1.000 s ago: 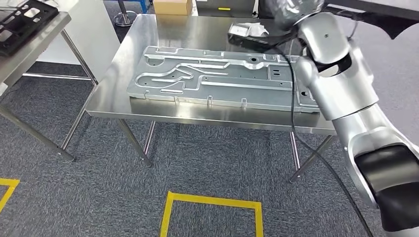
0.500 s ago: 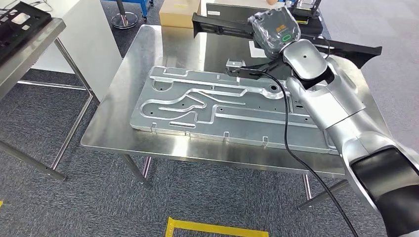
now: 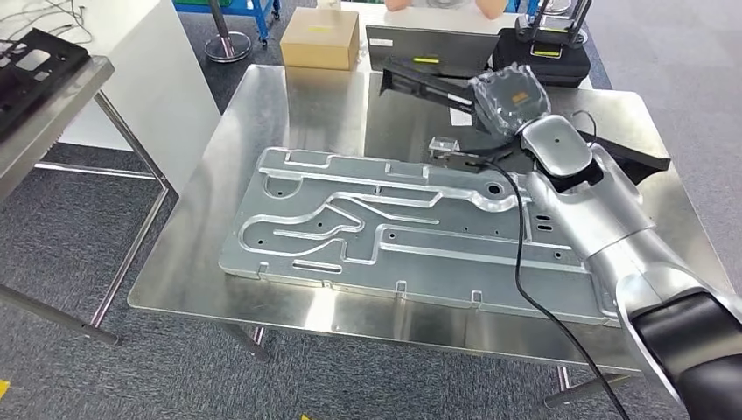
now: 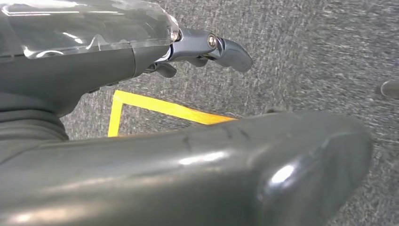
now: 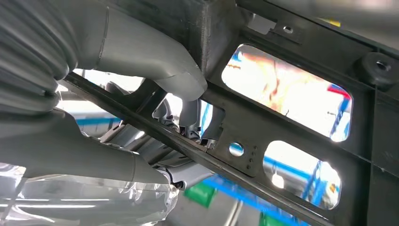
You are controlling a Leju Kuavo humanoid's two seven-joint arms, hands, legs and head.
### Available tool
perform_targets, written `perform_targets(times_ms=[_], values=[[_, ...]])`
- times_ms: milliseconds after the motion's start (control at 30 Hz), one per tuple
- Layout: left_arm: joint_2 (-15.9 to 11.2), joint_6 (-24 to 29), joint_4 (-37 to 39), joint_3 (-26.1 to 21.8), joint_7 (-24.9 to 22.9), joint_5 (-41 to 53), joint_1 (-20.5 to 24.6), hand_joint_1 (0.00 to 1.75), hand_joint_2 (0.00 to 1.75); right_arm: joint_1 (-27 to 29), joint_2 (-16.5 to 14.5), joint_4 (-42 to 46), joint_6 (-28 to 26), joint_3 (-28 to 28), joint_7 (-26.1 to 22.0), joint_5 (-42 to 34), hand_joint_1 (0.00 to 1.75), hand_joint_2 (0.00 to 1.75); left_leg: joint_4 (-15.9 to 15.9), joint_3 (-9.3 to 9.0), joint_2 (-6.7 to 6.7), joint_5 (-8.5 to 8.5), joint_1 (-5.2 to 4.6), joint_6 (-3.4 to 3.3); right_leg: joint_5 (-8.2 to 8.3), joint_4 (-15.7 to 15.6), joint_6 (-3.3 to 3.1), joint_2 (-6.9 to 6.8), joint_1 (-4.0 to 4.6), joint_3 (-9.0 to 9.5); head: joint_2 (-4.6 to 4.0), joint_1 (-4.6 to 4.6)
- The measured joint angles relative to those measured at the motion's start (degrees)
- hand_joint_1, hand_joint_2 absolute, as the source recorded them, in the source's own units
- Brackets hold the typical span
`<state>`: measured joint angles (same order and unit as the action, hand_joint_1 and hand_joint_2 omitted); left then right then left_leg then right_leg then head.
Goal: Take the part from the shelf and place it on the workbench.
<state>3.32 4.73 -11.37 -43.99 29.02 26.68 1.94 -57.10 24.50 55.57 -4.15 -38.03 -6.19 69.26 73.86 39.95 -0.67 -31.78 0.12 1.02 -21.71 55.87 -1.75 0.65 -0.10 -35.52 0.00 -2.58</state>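
Above the far side of the large stamped silver metal panel (image 3: pixel 398 229), your right hand (image 3: pixel 507 98), wrapped in a clear plastic cover, grips the long flat black plastic frame part with cut-out windows (image 3: pixel 437 86). The right wrist view shows the fingers (image 5: pixel 181 77) curled round a rib of that part (image 5: pixel 291 122), so the hold looks real, but it sits near the middle of a long piece, with both ends reaching out well beyond the hand. The part hangs over the shiny steel surface (image 3: pixel 289 114) beyond the panel, not yet set down.

Watch the ends. From here the part could pivot in the hand, and one tip could strike the panel or the black case (image 3: pixel 547 61) beyond it before the rest is level. Lowering it onto the panel instead of bare steel would leave it rocking on the raised ribs. The black cable (image 3: pixel 525 262) trailing across the panel's near edge could also snag as the arm moves.

Your left hand (image 4: pixel 207 47) hangs over the carpet, well away from the panel, holding nothing, fingers loosely apart.
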Motion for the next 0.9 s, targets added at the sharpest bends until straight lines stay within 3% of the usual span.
perform_targets(times_ms=[33,67,133,200,267,400,467,700,867,900], values=[[0.0,-0.1,0.0,0.0,0.0,0.1,0.0,0.0,0.0,1.1,0.3,-0.1,-0.4,0.4,0.0,-0.2,1.75,1.75,0.0,0.75,0.11,0.0,0.15,0.17,-0.49,0.2,0.07,0.01,-0.02,0.4,0.0,0.01],[0.0,-0.2,0.0,-0.1,0.0,0.2,0.0,0.0,0.0,2.1,0.6,-0.2,-0.7,0.8,-0.1,-0.3,1.75,1.75,-1.7,0.68,0.2,1.34,0.3,0.3,-0.99,0.4,0.18,0.05,-0.08,0.75,0.0,0.01],[-0.1,-0.2,0.0,-0.1,0.1,0.2,0.0,0.0,0.0,3.6,0.9,-0.2,-1.1,1.6,-0.4,-0.3,1.75,1.75,-9.0,-1.52,0.27,6.49,0.53,0.36,-2.01,1.0,0.53,0.23,-0.19,1.34,0.0,0.01],[-0.2,-0.2,0.0,-0.2,0.2,0.5,0.1,0.0,0.0,5.5,1.0,-0.2,-2.0,2.8,-1.1,-0.2,1.75,1.75,-14.6,-3.43,0.28,8.7,0.46,-0.01,-2.78,1.5,1.07,0.39,-0.14,1.6,0.0,0.0],[-0.2,-0.2,0.0,-0.2,0.2,1.1,0.2,0.0,0.0,8.5,0.9,-0.2,-3.5,3.9,-1.8,0.0,1.75,1.75,-16.0,-3.95,0.19,8.49,0.4,-0.6,-3.28,1.8,1.57,0.37,0.1,1.69,0.0,0.02],[-0.2,-0.4,0.0,-0.2,0.1,2.2,0.4,0.0,0.0,15.0,-1.7,-0.9,-8.1,5.2,-2.0,2.5,1.75,1.75,-16.2,-4.24,0.02,8.96,0.38,-0.82,-3.54,1.6,1.24,0.04,0.24,1.94,0.0,0.03],[-0.2,-0.4,0.0,-0.2,0.0,2.5,0.6,0.0,0.0,17.1,-3.2,-1.4,-9.2,5.5,-1.7,3.2,1.75,1.75,-16.2,-4.25,-0.03,8.79,0.24,-1.09,-3.66,1.5,1.47,-0.06,0.16,2.08,0.0,0.04],[-0.2,-0.5,0.0,-0.2,0.0,2.8,0.7,0.0,0.0,19.2,-5.8,-2.6,-9.5,6.9,-1.6,4.0,1.75,1.75,-16.2,-4.31,0.02,8.6,-0.03,-1.5,-3.72,1.3,2.13,-0.07,-0.1,2.18,0.0,0.03],[-0.2,-1.2,0.0,-0.2,0.0,3.7,0.8,0.0,0.0,22.4,-9.7,-3.2,-10.3,7.7,-1.4,6.5,1.75,1.75,-16.2,-4.62,0.16,8.56,-0.01,-1.47,-3.76,1.3,2.23,0.05,-0.08,2.38,0.0,0.03],[-0.2,-1.2,0.0,-0.2,0.0,3.8,0.8,0.0,0.0,22.8,-10.6,-3.4,-10.5,7.8,-1.4,7.0,1.31,1.75,-16.2,-4.7,0.25,8.53,0.0,-1.44,-3.76,1.3,2.23,0.15,-0.07,2.41,0.0,0.03]])
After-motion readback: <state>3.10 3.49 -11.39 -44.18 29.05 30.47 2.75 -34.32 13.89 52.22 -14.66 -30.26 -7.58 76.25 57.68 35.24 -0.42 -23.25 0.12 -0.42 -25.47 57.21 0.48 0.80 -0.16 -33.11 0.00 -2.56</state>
